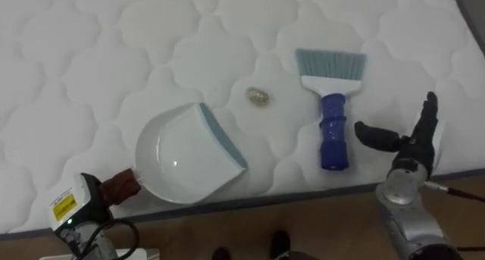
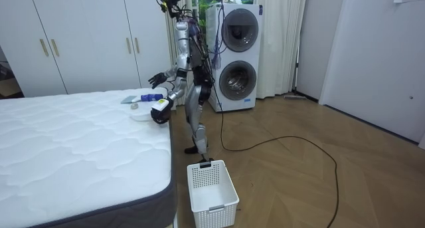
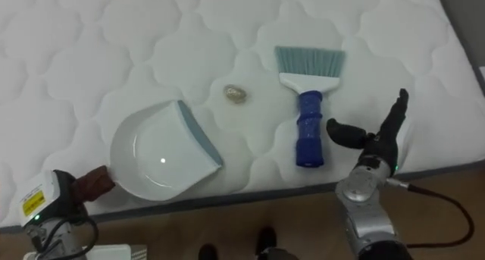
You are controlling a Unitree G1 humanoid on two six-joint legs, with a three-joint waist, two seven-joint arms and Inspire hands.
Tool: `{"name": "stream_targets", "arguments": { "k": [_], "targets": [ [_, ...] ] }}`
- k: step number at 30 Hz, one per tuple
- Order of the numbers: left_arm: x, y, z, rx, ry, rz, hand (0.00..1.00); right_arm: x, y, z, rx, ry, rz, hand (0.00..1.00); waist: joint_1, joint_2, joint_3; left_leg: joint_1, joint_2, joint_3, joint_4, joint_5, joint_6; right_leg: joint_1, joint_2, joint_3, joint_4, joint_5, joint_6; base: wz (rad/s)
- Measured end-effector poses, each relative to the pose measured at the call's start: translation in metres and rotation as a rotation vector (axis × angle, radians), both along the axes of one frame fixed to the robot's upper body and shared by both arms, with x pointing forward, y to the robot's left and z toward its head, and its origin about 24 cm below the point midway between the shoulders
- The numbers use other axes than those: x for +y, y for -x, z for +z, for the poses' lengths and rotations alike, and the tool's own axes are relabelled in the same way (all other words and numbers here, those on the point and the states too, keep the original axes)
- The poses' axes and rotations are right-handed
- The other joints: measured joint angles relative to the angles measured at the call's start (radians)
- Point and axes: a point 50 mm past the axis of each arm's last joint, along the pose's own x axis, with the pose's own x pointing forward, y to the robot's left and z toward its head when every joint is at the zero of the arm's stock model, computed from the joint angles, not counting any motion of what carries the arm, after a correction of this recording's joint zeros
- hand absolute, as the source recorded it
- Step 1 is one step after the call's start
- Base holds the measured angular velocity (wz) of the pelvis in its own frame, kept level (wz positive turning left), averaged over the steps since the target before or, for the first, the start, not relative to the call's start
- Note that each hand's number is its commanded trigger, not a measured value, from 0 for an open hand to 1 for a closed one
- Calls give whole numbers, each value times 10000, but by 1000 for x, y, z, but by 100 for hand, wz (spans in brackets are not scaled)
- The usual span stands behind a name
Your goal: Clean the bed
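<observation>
A white dustpan (image 1: 182,150) lies on the white quilted bed (image 1: 98,55), its open lip facing right. Its brown handle (image 1: 121,186) runs into my left hand (image 1: 85,195) at the lower left, which is curled round it. A small crumpled scrap (image 1: 258,97) rests on the mattress just right of the pan's lip. A brush (image 1: 332,131) with a blue handle and grey bristles lies further right, bristles pointing away from me. My right hand (image 1: 409,142) hovers open just right of the brush handle, apart from it, fingers straight and thumb pointing at the handle.
The bed's near edge (image 1: 303,190) runs along the bottom, with wooden floor below. In the room view I stand at the bed's side by its far corner. A white basket (image 2: 212,188) sits on the floor; washing machines (image 2: 238,55) stand behind me.
</observation>
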Motion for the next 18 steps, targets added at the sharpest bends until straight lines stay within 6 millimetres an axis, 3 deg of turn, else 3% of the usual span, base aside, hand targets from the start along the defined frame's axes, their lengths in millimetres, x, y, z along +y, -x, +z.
{"name": "stream_targets", "arguments": {
  "k": [2, 6, 8, 18],
  "targets": [
    [0, 0, 0, 45, -29, 30, 100, 3, 0, -3, 176, 27, 271, 0, 22, -7, 29, 12, 1, 8, 2, 0, 0, 10, 0, 7, 2, -11, 11, 0],
    [0, -5, 2, 47, 66, 0, 100, 6, 4, -16, 935, 111, 783, 0, 117, 54, 197, -152, 5, -40, 70, -12, 7, -76, -1, -42, -10, -69, 26, 5],
    [-2, -10, 4, -47, 85, -92, 100, 6, 6, -20, 1206, 84, 882, 0, 200, 93, 225, -291, 21, -54, 71, -14, 6, -153, -1, -100, 14, -61, 14, 9],
    [-2, -20, 11, -255, -22, -120, 100, 8, -7, -16, 1260, 57, 1241, 0, 279, 108, 220, -414, -4, -22, 123, -8, 12, -198, -128, -343, -2, -49, 8, 5]
  ]
}}
